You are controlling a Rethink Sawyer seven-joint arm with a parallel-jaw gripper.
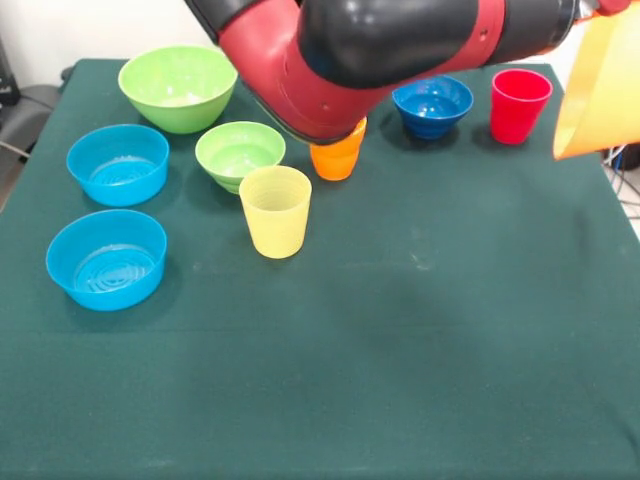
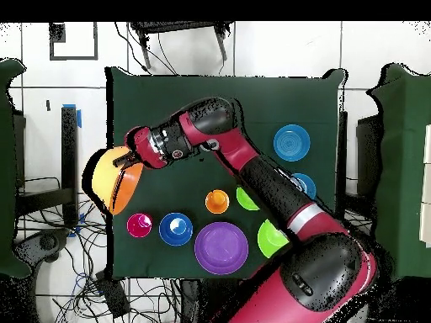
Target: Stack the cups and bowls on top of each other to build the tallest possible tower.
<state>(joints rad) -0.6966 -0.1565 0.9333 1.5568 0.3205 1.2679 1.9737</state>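
Three ribbed plastic cups stood on the green table (image 1: 420,330): yellow cup (image 1: 275,210), orange cup (image 1: 336,157), red cup (image 1: 519,104). Seven bowls were present: two light blue bowls (image 1: 106,258), two green bowls (image 1: 178,86), one dark blue bowl (image 1: 432,105), one purple bowl (image 2: 221,247), and one huge orange bowl (image 2: 115,178), pinched by the gripper (image 2: 128,158) beyond the table edge.

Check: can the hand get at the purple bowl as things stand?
Probably not yet. The hand is carrying the huge orange bowl at the table's edge. The purple bowl lies uncovered, with nothing in it, beside the dark blue bowl.

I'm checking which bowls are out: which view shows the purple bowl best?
The overhead view: the purple bowl lies whole, near the dark blue bowl. The front view doesn't show it at all; the arm fills that area.
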